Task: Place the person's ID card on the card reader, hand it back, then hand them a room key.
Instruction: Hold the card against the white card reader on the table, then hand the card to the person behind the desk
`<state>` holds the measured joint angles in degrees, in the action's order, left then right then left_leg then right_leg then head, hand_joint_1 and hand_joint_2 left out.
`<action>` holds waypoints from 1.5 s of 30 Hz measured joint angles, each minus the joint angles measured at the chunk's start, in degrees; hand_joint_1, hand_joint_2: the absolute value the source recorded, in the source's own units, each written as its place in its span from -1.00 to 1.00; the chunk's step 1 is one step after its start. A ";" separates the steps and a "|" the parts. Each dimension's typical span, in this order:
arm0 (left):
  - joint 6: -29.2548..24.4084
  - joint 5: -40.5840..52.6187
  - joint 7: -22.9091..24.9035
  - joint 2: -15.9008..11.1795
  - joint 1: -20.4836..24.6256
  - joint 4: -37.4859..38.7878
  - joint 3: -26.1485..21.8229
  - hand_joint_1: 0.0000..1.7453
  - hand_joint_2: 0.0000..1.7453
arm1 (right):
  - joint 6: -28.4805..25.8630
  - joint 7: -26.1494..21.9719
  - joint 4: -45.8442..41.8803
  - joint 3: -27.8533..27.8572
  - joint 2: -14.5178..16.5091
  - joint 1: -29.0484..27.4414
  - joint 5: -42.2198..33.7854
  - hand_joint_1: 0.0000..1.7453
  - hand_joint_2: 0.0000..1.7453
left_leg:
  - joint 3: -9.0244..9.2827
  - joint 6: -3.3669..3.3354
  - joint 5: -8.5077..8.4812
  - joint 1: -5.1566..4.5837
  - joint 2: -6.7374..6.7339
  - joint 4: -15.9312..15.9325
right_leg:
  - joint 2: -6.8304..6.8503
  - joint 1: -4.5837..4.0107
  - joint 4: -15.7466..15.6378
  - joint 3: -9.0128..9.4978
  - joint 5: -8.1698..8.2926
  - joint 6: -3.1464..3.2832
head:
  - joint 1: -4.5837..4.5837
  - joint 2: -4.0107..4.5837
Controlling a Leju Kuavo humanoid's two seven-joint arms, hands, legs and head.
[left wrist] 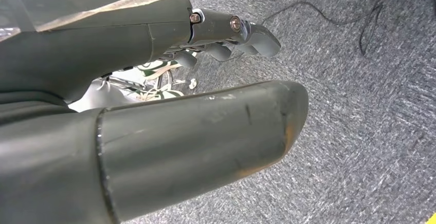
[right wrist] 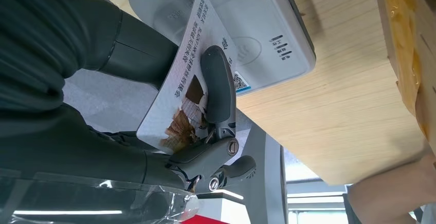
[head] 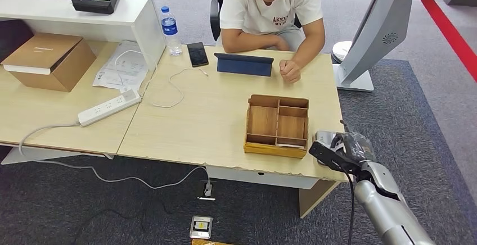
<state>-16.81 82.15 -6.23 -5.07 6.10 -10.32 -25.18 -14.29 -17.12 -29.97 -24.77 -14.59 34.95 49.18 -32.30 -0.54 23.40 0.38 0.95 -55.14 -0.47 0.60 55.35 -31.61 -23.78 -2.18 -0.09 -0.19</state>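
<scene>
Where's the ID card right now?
The ID card is held in the right hand at the table's near right corner, over the white card reader, just right of the wooden organizer.

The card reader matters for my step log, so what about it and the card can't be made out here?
- Card reader: in the head view the right hand covers it.
- ID card: right wrist view; the fingers cross its face, and whether it touches the reader is unclear.
- Card print: too small to read.
- Left hand: left wrist view; the thumb blocks part of it.
</scene>
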 joint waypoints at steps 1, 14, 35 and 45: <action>0.00 -0.02 0.00 0.00 0.00 0.00 0.00 -1.00 -1.00 | 0.00 -0.01 0.00 -0.02 -0.01 -0.01 0.00 1.00 1.00 | 0.00 0.00 0.00 0.00 0.00 0.00 | 0.00 0.00 0.00 0.00 0.00 0.00 | 0.00 0.00; -0.26 -0.24 -0.14 0.00 -0.01 0.00 0.00 -1.00 -1.00 | -0.62 -0.19 0.55 -0.26 0.41 -0.08 -0.24 1.00 1.00 | 0.02 0.00 0.00 0.00 0.00 0.00 | 0.00 0.00 0.00 0.02 0.00 0.00 | 0.01 0.01; -0.68 1.05 -1.80 0.00 -0.08 0.00 0.21 -1.00 -1.00 | -0.91 -2.04 -2.84 2.90 0.27 20.72 -5.45 1.00 1.00 | 0.00 0.01 -0.04 -0.01 -0.09 -0.01 | -0.01 0.01 0.04 0.00 0.03 0.01 | 0.00 0.01; -0.68 2.48 -3.13 -0.02 0.01 0.00 1.26 -1.00 -1.00 | 4.49 -1.57 -0.35 1.83 4.08 30.38 1.04 1.00 1.00 | -0.02 0.02 -0.05 0.00 -0.08 0.00 | -0.01 -0.05 0.05 -0.01 0.03 0.02 | 0.01 0.02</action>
<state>-17.49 84.63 -9.36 -5.09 6.11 -10.32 -23.92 -9.80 -18.69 -30.32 -22.94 -10.52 65.33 50.22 -32.32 -0.52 23.35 0.39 0.87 -55.14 -0.48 0.55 55.40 -31.62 -23.75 -2.16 -0.09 -0.17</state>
